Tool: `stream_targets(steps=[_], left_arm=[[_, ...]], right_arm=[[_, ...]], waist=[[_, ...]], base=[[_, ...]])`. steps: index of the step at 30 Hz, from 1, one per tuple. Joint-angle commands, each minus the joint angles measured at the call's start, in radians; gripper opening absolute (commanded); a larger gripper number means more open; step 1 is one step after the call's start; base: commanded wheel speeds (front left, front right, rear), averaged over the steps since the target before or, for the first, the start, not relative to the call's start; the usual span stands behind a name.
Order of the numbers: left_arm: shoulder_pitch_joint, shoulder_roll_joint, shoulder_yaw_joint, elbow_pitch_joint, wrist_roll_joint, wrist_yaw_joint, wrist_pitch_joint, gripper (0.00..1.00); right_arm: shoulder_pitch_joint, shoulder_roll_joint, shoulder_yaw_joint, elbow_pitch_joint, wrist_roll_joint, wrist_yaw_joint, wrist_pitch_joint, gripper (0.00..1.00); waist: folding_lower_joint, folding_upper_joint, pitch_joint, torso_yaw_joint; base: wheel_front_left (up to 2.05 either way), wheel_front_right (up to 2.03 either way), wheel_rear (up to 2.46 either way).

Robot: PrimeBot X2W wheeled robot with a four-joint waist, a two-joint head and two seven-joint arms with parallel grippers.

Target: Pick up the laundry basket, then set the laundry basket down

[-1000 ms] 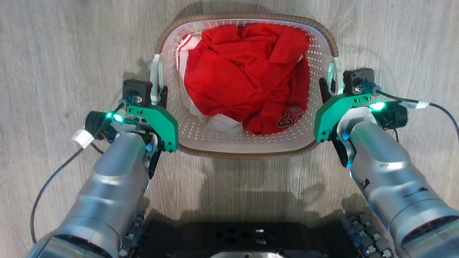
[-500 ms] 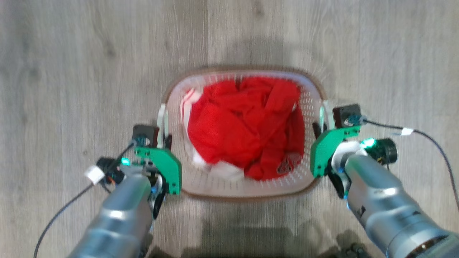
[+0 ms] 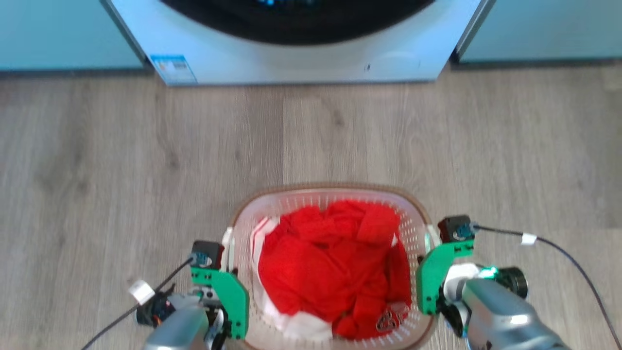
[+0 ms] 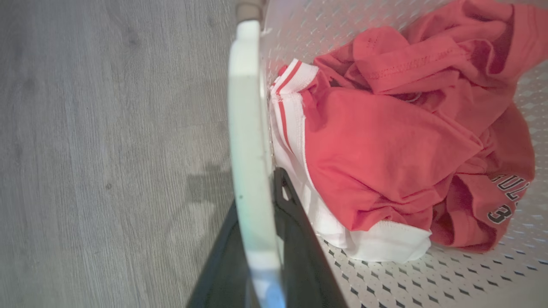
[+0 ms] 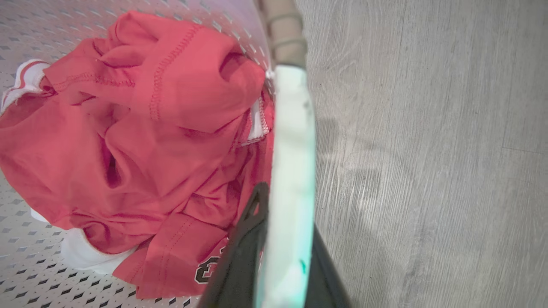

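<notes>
Between two grippers, one laundry basket

Both arms low and forward, left forearm and right forearm angling slightly inward at the head view's bottom edge. Left hand and right hand point mostly down, green wrist plates facing in. Each hand's two dark fingers are pinched on a laundry basket side handle, one finger inside, one outside.
</notes>
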Motion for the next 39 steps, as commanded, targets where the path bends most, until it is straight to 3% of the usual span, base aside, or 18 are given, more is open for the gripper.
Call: stream_targets(steps=[1,23,39], left_arm=[[-0.003,0.033,0.009,-0.001,-0.007,0.003,0.002,0.00],[0.051,0.033,-0.090,0.036,-0.055,-0.005,0.087,0.00],[0.066,0.033,-0.117,0.053,-0.084,0.003,0.082,0.00]], right_arm=[[0.024,0.006,0.027,-0.005,0.009,0.003,0.004,0.00],[0.099,0.006,0.152,0.011,0.141,0.003,0.070,0.00],[0.100,0.006,0.216,0.022,0.192,0.003,0.062,0.00]], waist=[[0.0001,-0.0001,-0.081,-0.003],[0.0001,-0.0001,-0.253,-0.010],[0.0001,-0.0001,-0.291,-0.011]], base=[[0.00,0.00,0.00],[0.00,0.00,0.00],[0.00,0.00,0.00]])
